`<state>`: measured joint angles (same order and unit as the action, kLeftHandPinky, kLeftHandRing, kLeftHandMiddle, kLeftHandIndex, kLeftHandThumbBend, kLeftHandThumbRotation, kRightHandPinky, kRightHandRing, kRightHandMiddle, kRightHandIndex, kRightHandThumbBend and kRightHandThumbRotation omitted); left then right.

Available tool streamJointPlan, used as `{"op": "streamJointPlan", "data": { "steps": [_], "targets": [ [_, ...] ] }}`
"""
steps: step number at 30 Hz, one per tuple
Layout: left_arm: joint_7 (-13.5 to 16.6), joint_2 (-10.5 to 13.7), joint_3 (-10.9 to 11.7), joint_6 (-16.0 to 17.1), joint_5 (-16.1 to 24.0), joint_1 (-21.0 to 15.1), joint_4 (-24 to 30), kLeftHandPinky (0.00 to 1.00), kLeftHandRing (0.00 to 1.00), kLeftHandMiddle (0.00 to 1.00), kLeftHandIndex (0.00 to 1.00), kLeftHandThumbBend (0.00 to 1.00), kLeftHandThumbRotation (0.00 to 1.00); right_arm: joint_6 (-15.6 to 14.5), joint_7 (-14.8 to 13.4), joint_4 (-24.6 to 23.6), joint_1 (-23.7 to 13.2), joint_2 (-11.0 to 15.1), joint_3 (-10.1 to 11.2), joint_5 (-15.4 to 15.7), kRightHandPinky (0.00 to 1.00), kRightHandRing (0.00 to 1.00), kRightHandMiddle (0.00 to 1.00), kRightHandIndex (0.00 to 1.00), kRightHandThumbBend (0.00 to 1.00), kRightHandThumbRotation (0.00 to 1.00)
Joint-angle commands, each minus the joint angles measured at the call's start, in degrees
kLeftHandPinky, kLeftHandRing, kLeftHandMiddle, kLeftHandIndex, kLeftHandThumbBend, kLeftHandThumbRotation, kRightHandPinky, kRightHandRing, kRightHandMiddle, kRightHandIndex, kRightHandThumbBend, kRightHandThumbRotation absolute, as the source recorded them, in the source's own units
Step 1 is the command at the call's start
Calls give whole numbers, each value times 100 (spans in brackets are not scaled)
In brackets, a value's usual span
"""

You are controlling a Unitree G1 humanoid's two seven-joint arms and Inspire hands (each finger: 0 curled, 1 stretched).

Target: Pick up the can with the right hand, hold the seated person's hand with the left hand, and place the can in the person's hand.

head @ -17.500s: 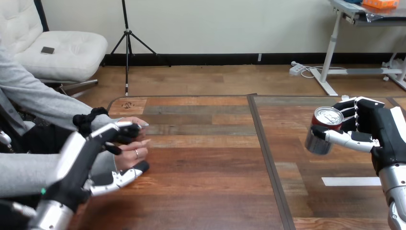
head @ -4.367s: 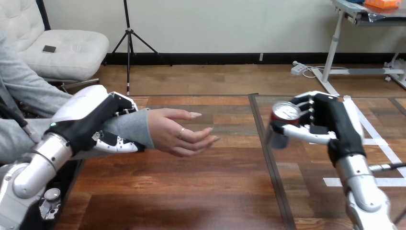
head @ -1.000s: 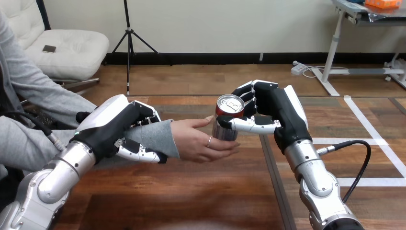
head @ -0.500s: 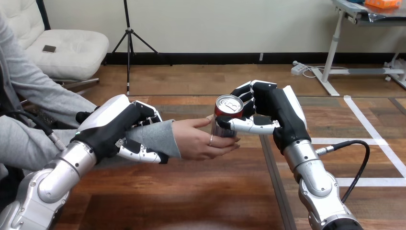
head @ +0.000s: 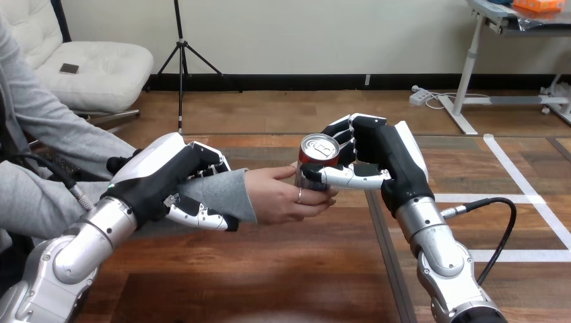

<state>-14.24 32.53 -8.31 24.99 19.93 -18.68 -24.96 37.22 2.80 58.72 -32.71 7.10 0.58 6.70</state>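
the right hand (head: pixel 377 158) grips the can (head: pixel 315 156), which rests in the person's hand (head: pixel 279 200); the left hand (head: pixel 158 182) is curled round their wrist (head: pixel 222 192). the right should uncurl slowly, once their fingers close.

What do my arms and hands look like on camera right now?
The left hand and right hand are black, with white shells on the backs and black-and-white jointed fingers. The left forearm and right forearm are silver, rounded metal; a black cable loops from the right one.
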Motion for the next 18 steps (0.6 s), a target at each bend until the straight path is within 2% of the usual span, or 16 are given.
{"op": "streamJointPlan", "data": {
  "steps": [1,18],
  "targets": [
    [32,-54,204,-3,-229,-231,382,21,26,34,45,73,0,48,-34,-320,-529,32,31,-58,33,36,42,44,73,0],
    [21,-37,180,-24,-196,-236,382,22,27,35,46,75,0,57,18,-317,-534,18,29,-76,33,36,41,44,73,0]
  ]
}}
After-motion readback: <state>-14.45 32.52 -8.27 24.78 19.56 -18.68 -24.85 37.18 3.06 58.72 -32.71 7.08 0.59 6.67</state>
